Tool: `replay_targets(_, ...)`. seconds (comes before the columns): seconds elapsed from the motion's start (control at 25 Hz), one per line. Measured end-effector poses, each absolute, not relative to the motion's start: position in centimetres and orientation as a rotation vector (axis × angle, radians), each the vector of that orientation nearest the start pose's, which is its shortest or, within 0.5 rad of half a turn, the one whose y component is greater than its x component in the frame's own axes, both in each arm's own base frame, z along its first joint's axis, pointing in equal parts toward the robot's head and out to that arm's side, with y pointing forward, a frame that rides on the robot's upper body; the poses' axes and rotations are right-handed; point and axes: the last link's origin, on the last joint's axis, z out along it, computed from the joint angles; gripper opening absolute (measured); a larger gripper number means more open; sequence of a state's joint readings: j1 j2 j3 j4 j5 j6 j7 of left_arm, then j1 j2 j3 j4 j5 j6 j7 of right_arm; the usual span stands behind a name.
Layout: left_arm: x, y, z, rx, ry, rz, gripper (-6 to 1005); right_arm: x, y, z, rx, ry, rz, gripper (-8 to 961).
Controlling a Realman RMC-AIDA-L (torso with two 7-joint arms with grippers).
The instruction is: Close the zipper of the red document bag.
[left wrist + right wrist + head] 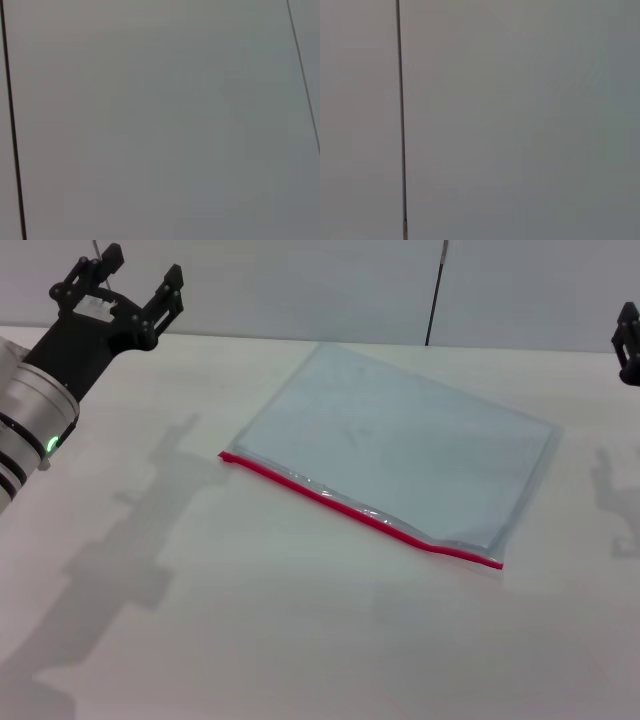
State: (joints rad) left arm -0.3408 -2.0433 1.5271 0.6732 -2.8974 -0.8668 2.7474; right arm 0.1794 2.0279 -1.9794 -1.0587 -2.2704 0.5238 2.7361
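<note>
White table [200, 640], grey wall behind. Left gripper [130, 285] raised at far left, jaws spread, empty, well apart from red document bag [400, 450] lying flat mid-table; zipper [355, 508] along near edge. Right gripper [628, 340] at far right edge, jaws part open.

A white table [300, 640] meets a pale wall [300, 280] crossed by 1 dark seam [434, 300].

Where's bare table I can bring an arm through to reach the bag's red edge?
The wide strip of table between the zipper and the near edge is bare. So is the stretch between the left end effector and the red document bag. The right end effector hangs at the frame edge, with a narrower gap beside the bag.
</note>
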Motion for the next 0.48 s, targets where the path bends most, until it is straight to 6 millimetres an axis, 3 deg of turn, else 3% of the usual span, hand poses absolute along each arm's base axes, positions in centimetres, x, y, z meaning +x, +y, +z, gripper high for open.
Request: replay_targets(0.48,-26.03,38.73,2.99,-1.771,-0.320,-0.791,741,24.63,36.75,0.29,-1.586,0.590,0.630,518)
